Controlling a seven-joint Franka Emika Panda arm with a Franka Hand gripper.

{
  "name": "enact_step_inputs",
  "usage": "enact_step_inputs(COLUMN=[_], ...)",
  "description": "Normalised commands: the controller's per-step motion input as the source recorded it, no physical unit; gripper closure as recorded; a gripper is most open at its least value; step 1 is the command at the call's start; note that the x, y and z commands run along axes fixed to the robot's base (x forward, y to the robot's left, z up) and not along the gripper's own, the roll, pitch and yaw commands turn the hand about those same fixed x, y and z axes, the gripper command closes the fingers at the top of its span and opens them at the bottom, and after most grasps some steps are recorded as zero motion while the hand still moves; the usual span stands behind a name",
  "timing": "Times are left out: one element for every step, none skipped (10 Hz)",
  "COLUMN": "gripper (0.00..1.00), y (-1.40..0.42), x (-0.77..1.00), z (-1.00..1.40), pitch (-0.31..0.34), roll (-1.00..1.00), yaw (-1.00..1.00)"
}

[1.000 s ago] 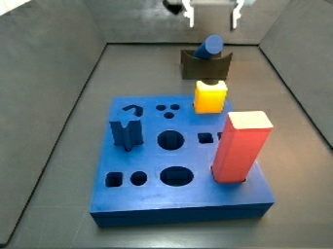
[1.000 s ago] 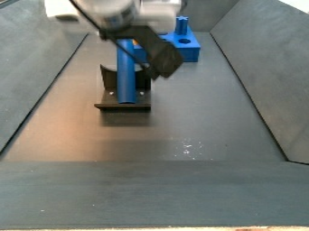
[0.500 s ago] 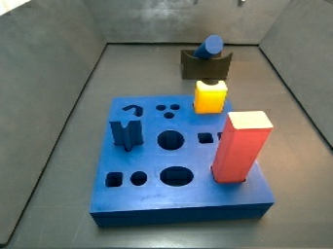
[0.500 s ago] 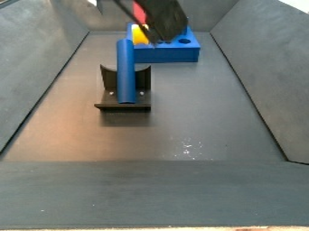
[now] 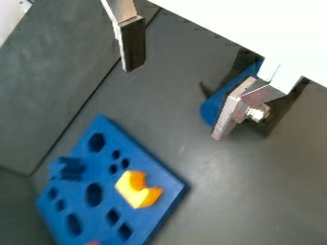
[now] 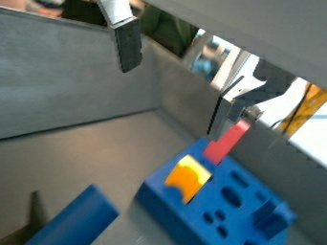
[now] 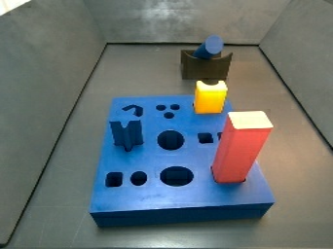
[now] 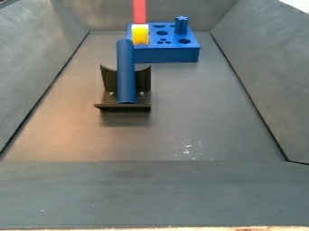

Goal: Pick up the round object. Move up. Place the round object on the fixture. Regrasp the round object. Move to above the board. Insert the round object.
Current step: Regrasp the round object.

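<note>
The round object [image 7: 212, 46], a dark blue peg, rests tilted in the notch of the dark fixture [image 7: 204, 66] behind the board [image 7: 143, 156]. In a side view the peg [image 8: 125, 70] stands up from the fixture [image 8: 125, 101]. My gripper [image 5: 183, 77] is open and empty, high above the floor, out of both side views. In a wrist view the peg [image 5: 220, 100] shows next to one finger [image 5: 236, 110], well below it. The gripper [image 6: 179, 77] also shows open in a wrist view, with the peg [image 6: 71, 220] below.
A yellow cube [image 7: 209, 95] and a tall red block [image 7: 240, 146] stand in the board, which has several open holes and a dark blue notched piece [image 7: 125, 132]. Grey walls enclose the floor on all sides.
My gripper has risen out of both side views. The peg stays on the fixture, and nothing else has moved.
</note>
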Motion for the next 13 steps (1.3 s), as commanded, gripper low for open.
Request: enact_step_inputs(gripper=[0.00, 0.00, 0.00, 0.00, 0.00, 0.00, 0.00, 0.00, 0.00, 0.00, 0.00, 0.00, 0.00], y=[-0.02, -0.03, -0.02, -0.02, -0.02, -0.02, -0.02, -0.02, -0.02, -0.02, -0.02, -0.02, -0.02], x=[-0.02, -0.02, -0.02, -0.02, -0.02, -0.01, 0.00, 0.00, 0.00, 0.00, 0.01, 0.02, 0.03], z=[0.01, 0.02, 0.01, 0.01, 0.01, 0.01, 0.01, 0.01, 0.01, 0.01, 0.01, 0.01, 0.00], pitch=[0.040, 0.037, 0.035, 0.032, 0.029, 0.025, 0.022, 0.021, 0.022, 0.029, 0.036, 0.043, 0.052], roll=[1.00, 1.00, 1.00, 1.00, 1.00, 1.00, 1.00, 1.00, 1.00, 1.00, 1.00, 1.00, 1.00], yaw=[0.02, 0.02, 0.02, 0.02, 0.02, 0.02, 0.02, 0.02, 0.03, 0.03, 0.03, 0.03, 0.04])
